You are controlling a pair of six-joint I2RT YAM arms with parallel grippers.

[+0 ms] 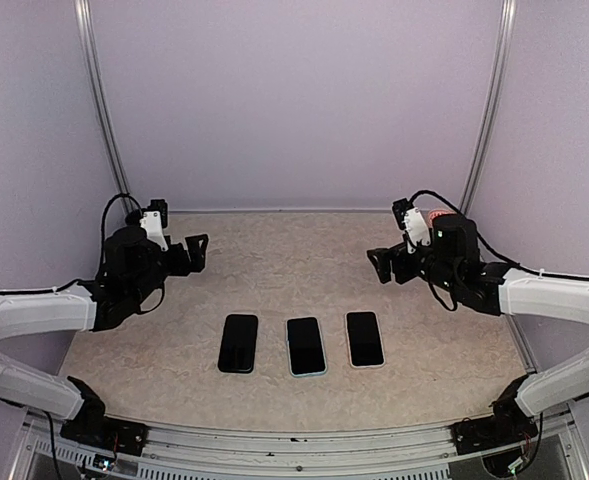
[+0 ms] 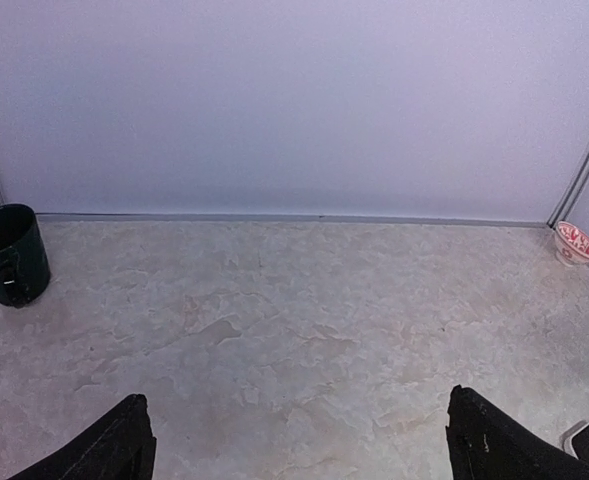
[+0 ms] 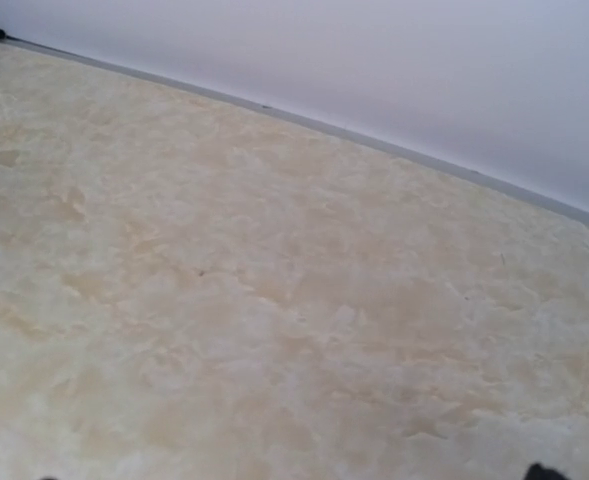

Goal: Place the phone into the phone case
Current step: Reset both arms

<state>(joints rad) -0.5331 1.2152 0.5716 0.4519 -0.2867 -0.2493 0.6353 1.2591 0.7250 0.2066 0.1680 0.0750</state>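
Phone (image 1: 239, 343), where is it? (A)
Plain black slab lying flat on the table (image 1: 274, 260), just left of the blue-rimmed case (image 1: 306, 346), small gap, not touching. Can't be fully sure it's the phone, it's the only one without a coloured rim. (B)
Other side of the blue-rimmed case? (A)
White-rimmed case (image 1: 365, 339), just right of it, also apart. All three in a row, long sides parallel. Dark inside, can't tell if either case is filled. (B)
Jaws? (A)
Left gripper (image 1: 192, 255) hangs left of and behind the blue-rimmed case, well apart from it, jaws spread wide, holding and touching nothing. In its wrist view the fingertips (image 2: 109, 450) sit at the bottom corners over marbled tabletop. Right gripper (image 1: 381, 265) is right of and behind the blue-rimmed case, jaws wide apart too, gripping nothing. Its wrist view shows only tabletop and wall. (B)
Other stuff? (A)
Black mug (image 2: 9, 255) far back-left of the blue-rimmed case, by the wall. Red-and-white bowl (image 2: 575, 242) far back-right, behind the right gripper. (B)
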